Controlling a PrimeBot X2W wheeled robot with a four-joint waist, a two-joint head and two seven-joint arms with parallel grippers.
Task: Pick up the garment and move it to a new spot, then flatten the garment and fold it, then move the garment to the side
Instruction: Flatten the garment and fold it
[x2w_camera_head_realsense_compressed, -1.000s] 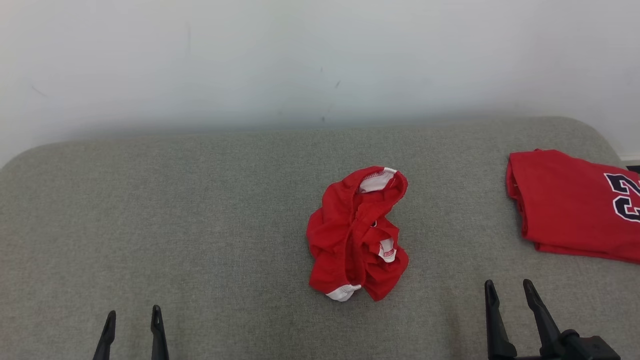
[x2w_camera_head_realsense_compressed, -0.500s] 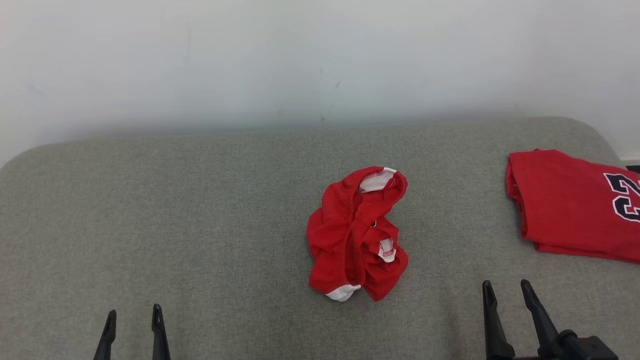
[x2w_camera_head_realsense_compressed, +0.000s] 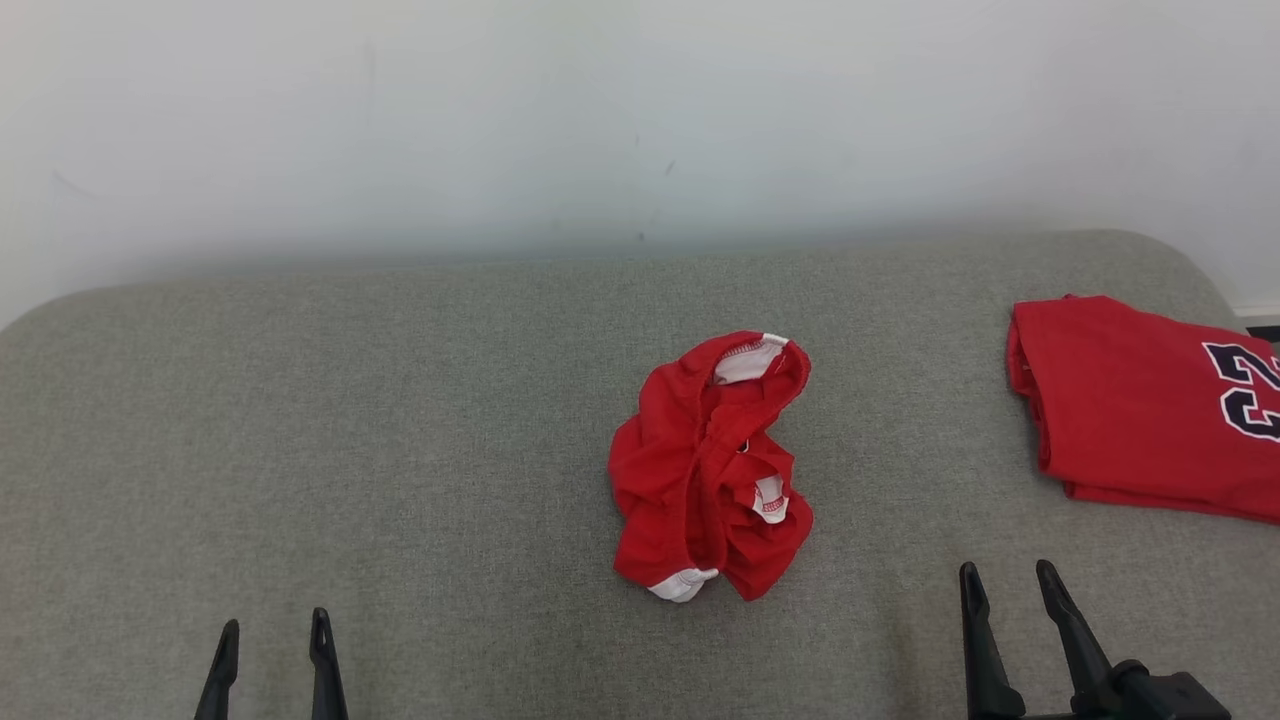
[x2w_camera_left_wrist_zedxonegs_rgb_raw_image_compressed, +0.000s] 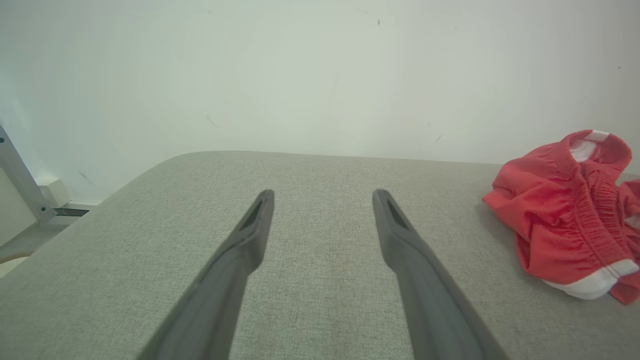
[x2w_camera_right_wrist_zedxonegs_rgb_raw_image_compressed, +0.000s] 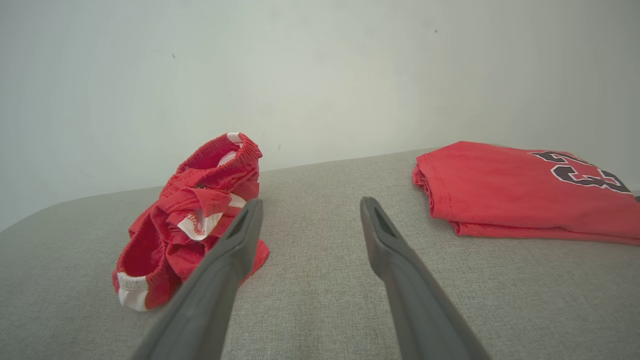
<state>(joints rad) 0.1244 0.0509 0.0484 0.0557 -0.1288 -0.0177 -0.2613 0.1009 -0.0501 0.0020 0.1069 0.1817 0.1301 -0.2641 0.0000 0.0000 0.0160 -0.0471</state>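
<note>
Garment is found crumpled in a red heap with white trim, near the middle of the cushion, and is touched by neither gripper. Left gripper is seen at the cushion's near left part, its fingers spread and empty, well apart from the heap. Right gripper is seen at the near right part, likewise spread and empty, nearer the heap but clear of it. A folded red shirt with dark numerals is laid at the cushion's right end.

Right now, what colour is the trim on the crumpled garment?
White trim on the red garment, clearest in the right wrist view.
</note>
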